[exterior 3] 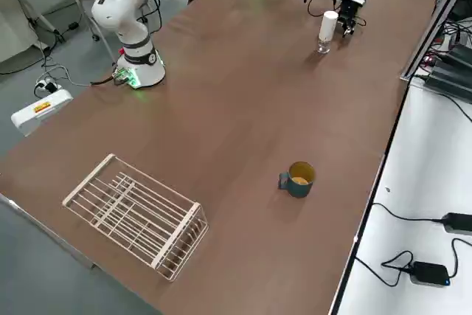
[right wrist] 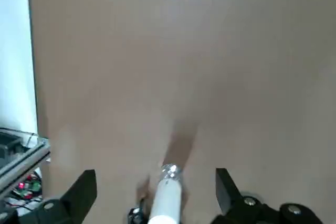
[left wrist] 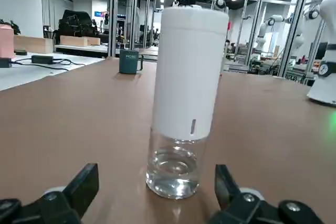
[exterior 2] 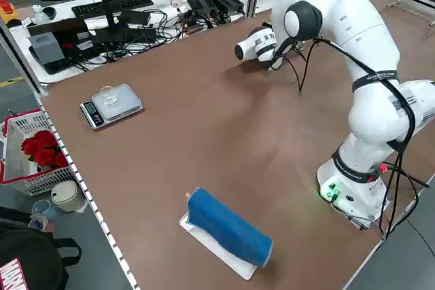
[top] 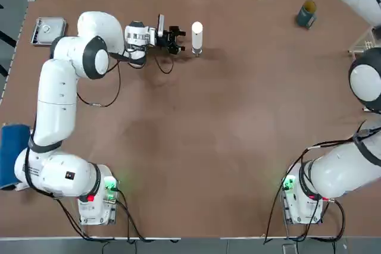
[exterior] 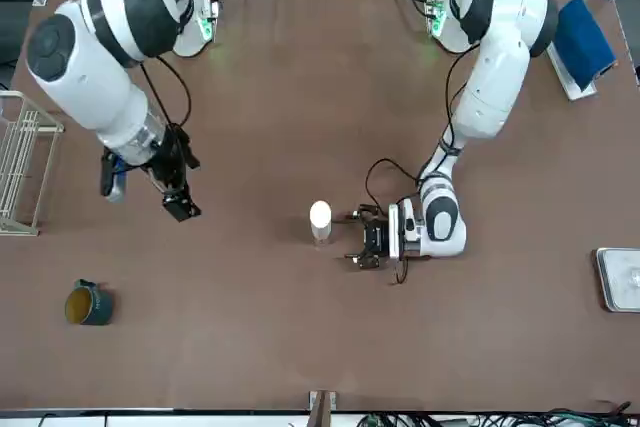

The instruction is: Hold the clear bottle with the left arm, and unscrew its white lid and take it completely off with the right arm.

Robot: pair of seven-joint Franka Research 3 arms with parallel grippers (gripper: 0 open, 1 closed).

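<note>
The clear bottle [left wrist: 175, 167] stands upright on the brown table, far side, left of centre, with the tall white lid [left wrist: 189, 71] on it. In the top view the white lid [top: 197, 34] hides most of the bottle. My left gripper [top: 180, 40] lies low and level just left of the bottle, open, its fingers [left wrist: 86, 184] short of the glass and not touching it. My right gripper [exterior: 185, 207] hangs open in the air well off to the bottle's right, looking down on the lid [right wrist: 167, 207]; its fingers [right wrist: 84, 184] hold nothing.
A dark-teal mug [top: 307, 14] stands at the far right of the table. A small scale [top: 47, 30] sits at the far left corner, a blue roll [exterior 2: 228, 225] at the left edge, and a wire basket [exterior 3: 136, 215] at the right edge.
</note>
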